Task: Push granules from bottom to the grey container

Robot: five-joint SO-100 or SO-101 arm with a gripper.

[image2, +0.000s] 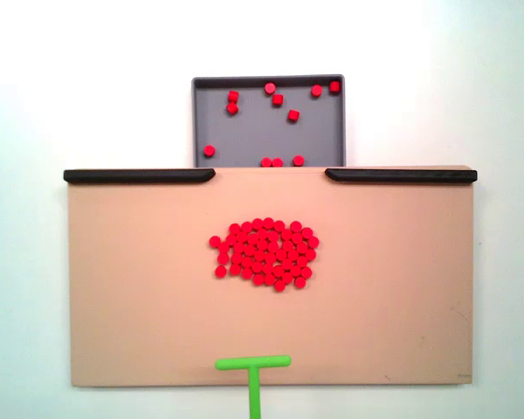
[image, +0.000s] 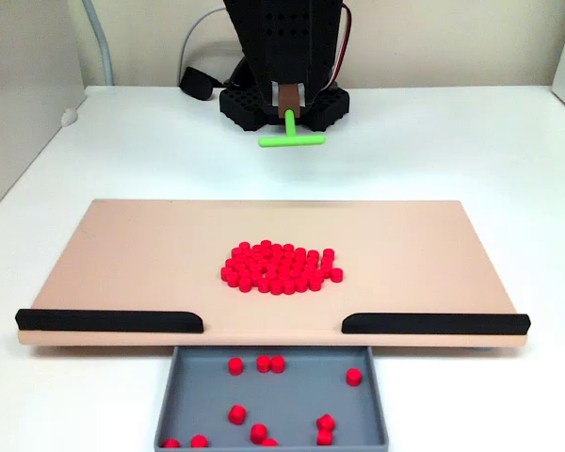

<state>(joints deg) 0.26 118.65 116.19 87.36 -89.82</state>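
A tight cluster of red granules (image: 282, 266) (image2: 265, 253) lies in the middle of the flat tan board (image: 122, 254) (image2: 122, 288). Several loose ones rest inside the grey container (image: 292, 400) (image2: 253, 131), which sits against the board's edge at the gap between two black strips. In a fixed view, my gripper (image: 289, 105) hangs from the black arm beyond the board's far side, shut on the stem of a green T-shaped stick (image: 291, 141). In the other fixed view, the stick's crossbar (image2: 253, 361) hovers over the board's bottom edge, well apart from the cluster.
Black strips (image: 108, 321) (image: 433, 324) line the board edge on either side of the gap. The arm's black base (image: 282, 104) and a cable (image: 196, 83) stand at the back of the white table. A wall panel (image: 19, 104) rises at the left.
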